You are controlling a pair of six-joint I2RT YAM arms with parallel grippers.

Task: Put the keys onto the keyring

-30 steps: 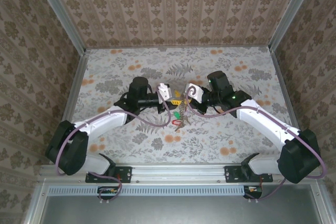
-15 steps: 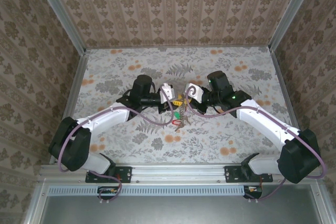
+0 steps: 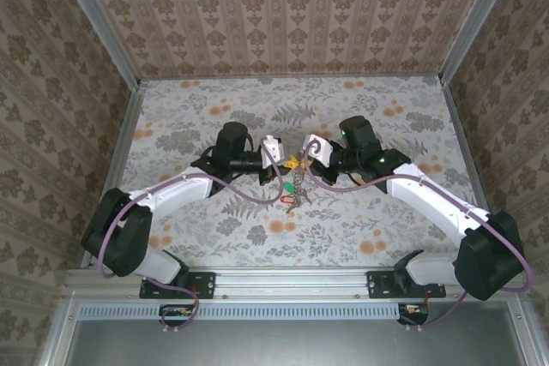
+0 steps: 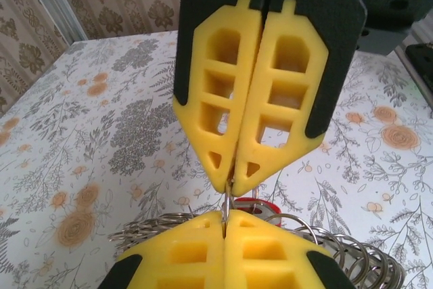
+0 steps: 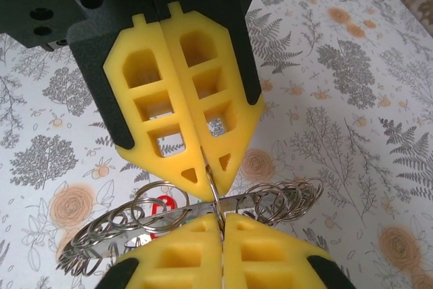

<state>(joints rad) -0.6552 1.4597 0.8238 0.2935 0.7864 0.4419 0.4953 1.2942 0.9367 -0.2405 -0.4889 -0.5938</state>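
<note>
Both my left claw (image 4: 229, 182) and right claw (image 5: 211, 175) pinch the keyring (image 5: 287, 201) wire tip-to-tip above the desk's (image 3: 403, 233) middle, keys (image 3: 292, 193) dangling below, so I'd grip firmly and pry the coil apart gently.

The left gripper (image 4: 225, 227) sits low and near, its yellow fingers pressed flat together. The right gripper (image 4: 231, 182) points down at it from above, almost tip to tip, its fingers closed too. A thin silvery strand of the keyring (image 4: 358, 262) runs from one seam to the other, with the coils spread out behind. A red key (image 4: 260, 206) head peeks out just behind them, above the flowered table (image 4: 101, 133).
</note>
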